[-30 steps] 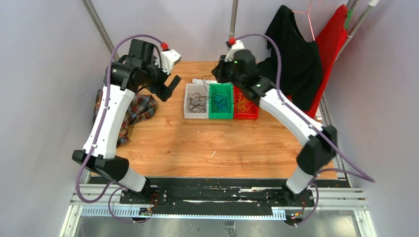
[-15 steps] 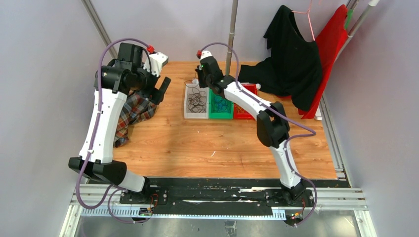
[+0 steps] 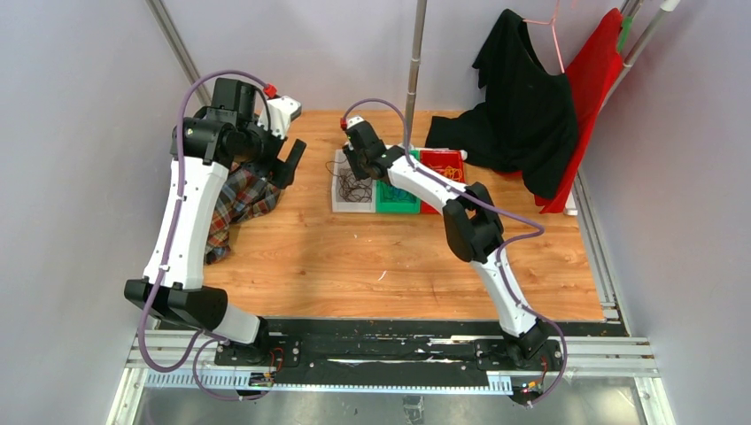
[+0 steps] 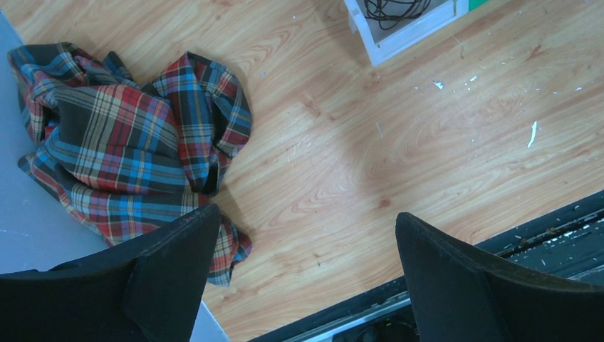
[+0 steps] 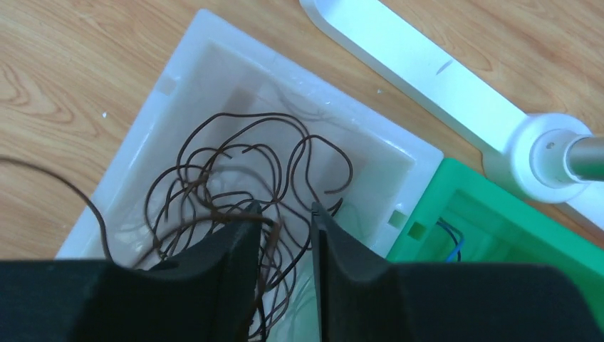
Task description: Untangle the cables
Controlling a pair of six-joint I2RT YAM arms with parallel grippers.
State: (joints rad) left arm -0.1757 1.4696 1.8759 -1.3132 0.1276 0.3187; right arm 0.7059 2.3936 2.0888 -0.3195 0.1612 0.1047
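Observation:
Dark brown cables (image 5: 206, 171) lie in loose curls in the white bin (image 5: 178, 78). My right gripper (image 5: 285, 208) hangs just above them, its jaws a narrow gap apart. One blurred brown strand drapes over the tip of the left finger (image 5: 242, 235) and is not pinched. A blue cable (image 5: 452, 235) shows in the green bin (image 5: 498, 214). From above, the right gripper (image 3: 354, 164) is over the white bin (image 3: 336, 205) and the brown cables (image 3: 356, 188). My left gripper (image 4: 306, 214) stands wide open and empty over bare wood, left of the bins (image 3: 292, 159).
A crumpled plaid cloth (image 4: 121, 142) lies at the table's left (image 3: 243, 195). A green bin (image 3: 394, 205) and a red bin (image 3: 440, 161) stand right of the white one. A white stand base (image 5: 427, 78) with a pole (image 3: 414, 62) sits behind them. Black clothing (image 3: 522, 106) hangs back right.
My right arm swung left from the red and green bins to over the white bin, and its jaws parted. The left arm drew back slightly to the left, still open.

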